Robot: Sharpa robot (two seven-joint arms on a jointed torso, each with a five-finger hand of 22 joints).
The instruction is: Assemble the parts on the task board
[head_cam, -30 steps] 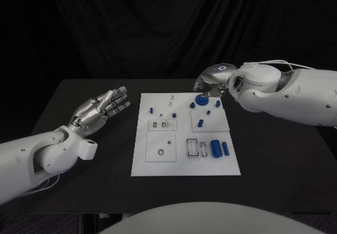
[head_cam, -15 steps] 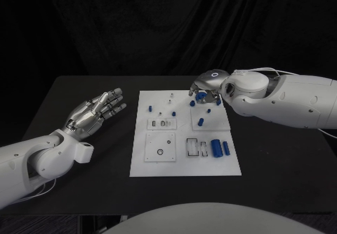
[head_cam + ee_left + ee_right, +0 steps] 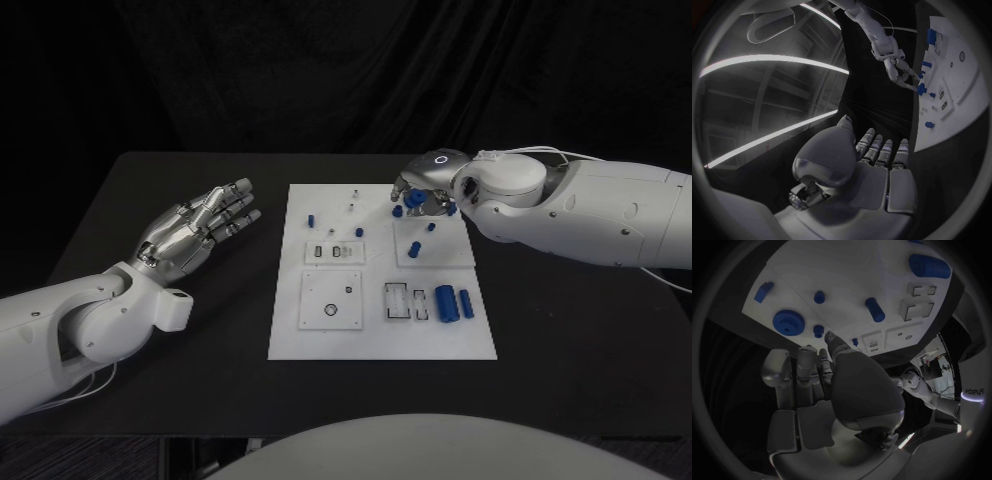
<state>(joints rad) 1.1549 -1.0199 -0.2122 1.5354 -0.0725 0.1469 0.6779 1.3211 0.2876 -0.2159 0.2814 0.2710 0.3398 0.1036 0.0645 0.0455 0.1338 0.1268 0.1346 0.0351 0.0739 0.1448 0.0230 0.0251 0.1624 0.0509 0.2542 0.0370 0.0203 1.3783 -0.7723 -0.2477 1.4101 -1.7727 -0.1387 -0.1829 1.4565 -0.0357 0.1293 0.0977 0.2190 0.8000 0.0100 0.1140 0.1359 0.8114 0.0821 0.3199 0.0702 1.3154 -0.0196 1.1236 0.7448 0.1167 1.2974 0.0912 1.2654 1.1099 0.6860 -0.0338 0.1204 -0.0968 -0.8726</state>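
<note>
Right hand: the right hand (image 3: pixel 421 190) hangs over the far right corner of the white board (image 3: pixel 372 345), fingers pointing down at it. In the right wrist view the fingers (image 3: pixel 801 371) are apart with nothing between them, so it looks loosely open and empty; how wide I cannot tell exactly.
Gear: the blue gear (image 3: pixel 787 322) sits flat on the board just beyond the right hand's fingertips, apart from them. My guess is that it has been seated on its post, though the hand is still close to it.
Pegs near the right hand: a short blue peg (image 3: pixel 819 297) and a longer blue pin (image 3: pixel 874 309) stand just beside the gear, on the side toward the board's middle. They look upright in holes, so probably already placed.
Loose pieces: 2 blue cylinders (image 3: pixel 446 303) lie on their sides on the board, well nearer the robot than the right hand, next to a slotted white tray. Lying flat suggests they are not yet fitted.
Left hand: the left hand (image 3: pixel 196 229) is held flat and open, palm sideways, holding nothing, over the bare black surface (image 3: pixel 577 340) well apart from the board's left edge. Likely parked there to stay out of the way.
Task state: partly done, in my judgement; the lying cylinders look like what is left.
</note>
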